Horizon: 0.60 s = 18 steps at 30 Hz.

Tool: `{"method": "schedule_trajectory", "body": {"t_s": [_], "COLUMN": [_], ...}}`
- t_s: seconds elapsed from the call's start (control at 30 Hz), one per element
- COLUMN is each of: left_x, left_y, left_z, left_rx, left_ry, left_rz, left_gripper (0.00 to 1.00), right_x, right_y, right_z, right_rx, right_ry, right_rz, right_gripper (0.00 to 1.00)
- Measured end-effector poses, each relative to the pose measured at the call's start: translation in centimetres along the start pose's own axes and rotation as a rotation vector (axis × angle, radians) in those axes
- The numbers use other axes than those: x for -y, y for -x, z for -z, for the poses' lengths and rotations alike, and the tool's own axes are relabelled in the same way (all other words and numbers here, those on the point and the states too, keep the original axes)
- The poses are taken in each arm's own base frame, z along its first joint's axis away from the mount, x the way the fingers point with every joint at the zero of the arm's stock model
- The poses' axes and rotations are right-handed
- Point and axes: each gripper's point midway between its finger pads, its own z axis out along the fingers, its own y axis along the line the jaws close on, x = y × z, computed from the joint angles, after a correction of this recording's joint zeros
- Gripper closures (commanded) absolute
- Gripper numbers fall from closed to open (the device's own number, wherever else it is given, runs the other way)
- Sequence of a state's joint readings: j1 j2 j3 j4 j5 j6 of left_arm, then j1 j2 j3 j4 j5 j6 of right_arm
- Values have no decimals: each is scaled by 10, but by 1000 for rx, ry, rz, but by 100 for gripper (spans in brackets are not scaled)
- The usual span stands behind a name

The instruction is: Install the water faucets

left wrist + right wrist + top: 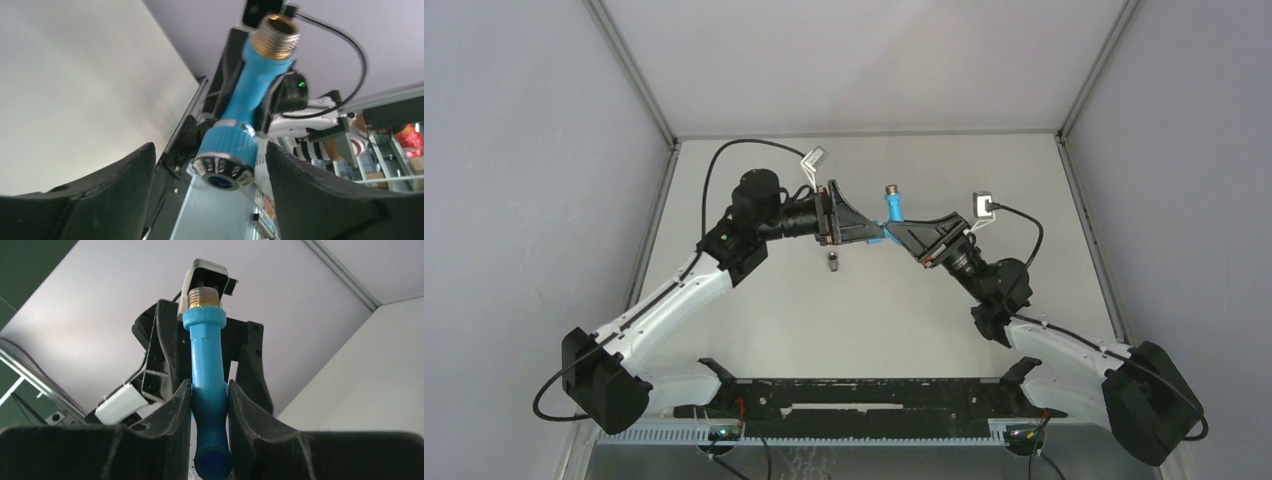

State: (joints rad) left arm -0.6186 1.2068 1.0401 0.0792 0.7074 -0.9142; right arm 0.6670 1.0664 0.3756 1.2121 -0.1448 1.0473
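The bright-blue bent tap [891, 207] is held above the table's middle, its threaded metal end [890, 188] pointing to the far side. My right gripper [896, 232] is shut on the tap's blue body [209, 390], and the threaded end [204, 296] sticks out beyond the fingers. My left gripper [872, 236] is open. Its fingers [125, 185] stand wide on either side of the tap's ribbed blue knob [227, 150] and do not touch it. The tiny grey metal fitting [833, 262] lies on the table just below the left gripper.
Grey enclosure walls stand on both sides and at the back of the white table [864, 320]. A black rail [864, 395] runs along the near edge between the arm bases. Camera cables loop above both wrists.
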Motion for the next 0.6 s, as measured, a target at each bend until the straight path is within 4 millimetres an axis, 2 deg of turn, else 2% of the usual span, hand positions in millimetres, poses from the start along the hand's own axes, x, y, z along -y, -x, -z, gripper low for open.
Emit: {"method": "schedule_trajectory", "body": {"t_s": [0.13,0.3,0.43,0.6], "left_x": [-15,-10,-10,-3], "left_y": [-14,-22,-36,-50], "left_z": [9,17,21,18], "left_rx": [-86,-161,-231,-300], "left_ry": [107,104,76,30], "left_rz": [-39,-132,-154,-169], "left_gripper": [9,9,10,11], "right_x": [-2,-18,-23,-12], "right_y": [-2,-5,-21,-45], "right_z": [7,22,40,66], "right_rx": [-155,-376,-555,-730], "right_ry": [-31,-51,-48,-68], "right_rz": [70,203,240,204], "right_gripper": [100,100,100,100]}}
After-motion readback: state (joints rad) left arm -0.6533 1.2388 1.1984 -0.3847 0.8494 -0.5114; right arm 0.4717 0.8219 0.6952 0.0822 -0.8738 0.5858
